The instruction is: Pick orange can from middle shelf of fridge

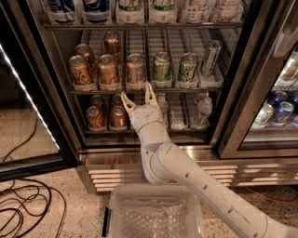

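1. Orange can (pixel 135 69) stands at the front of the middle shelf (pixel 205 87) in the fridge (pixel 260 167). It is at 12 o'clock from the gripper, just above it.
2. Nearest is a clear bin (pixel 125 188) on the floor, with cables (pixel 23 209) at its 9 o'clock.
3. The white arm (pixel 186 176) stretches from 5 o'clock, over the bin, up to the fridge.
4. The gripper (pixel 136 93) is in front of the low shelf, with its tips just under the middle shelf's edge. Its two fingers (pixel 150 93) are spread wide and hold nothing.
5. Red cans (pixel 118 116) stand at the gripper's 8 o'clock.
6. Other orange cans (pixel 108 69) stand at the can's 9 o'clock, and green cans (pixel 161 67) at its 3 o'clock.
7. Bottles (pixel 130 9) fill the top shelf at 12 o'clock.
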Motion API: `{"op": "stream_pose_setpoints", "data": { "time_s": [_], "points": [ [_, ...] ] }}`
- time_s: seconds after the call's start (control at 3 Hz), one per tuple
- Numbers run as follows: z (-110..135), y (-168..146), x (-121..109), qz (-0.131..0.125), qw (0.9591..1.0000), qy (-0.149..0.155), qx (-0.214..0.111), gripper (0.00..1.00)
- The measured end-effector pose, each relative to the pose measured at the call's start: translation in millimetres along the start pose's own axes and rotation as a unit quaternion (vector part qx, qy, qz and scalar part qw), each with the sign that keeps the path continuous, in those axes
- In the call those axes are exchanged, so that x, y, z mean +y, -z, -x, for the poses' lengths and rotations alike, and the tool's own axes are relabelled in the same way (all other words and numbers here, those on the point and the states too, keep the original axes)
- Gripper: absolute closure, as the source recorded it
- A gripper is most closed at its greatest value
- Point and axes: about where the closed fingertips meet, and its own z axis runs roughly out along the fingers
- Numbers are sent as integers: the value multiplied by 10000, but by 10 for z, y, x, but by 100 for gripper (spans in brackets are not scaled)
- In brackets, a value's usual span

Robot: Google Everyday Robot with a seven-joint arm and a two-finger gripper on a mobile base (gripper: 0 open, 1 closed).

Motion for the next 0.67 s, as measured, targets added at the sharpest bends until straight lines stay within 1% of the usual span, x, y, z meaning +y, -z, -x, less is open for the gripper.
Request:
{"op": "stream_pose_setpoints", "data": {
  "time_s": [0.33, 0.67],
  "points": [
    [2, -101, -15, -182, 9998, 0, -3, 36],
    [1, -233, -16, -209, 9998, 0, 29, 31]
  ]
}}
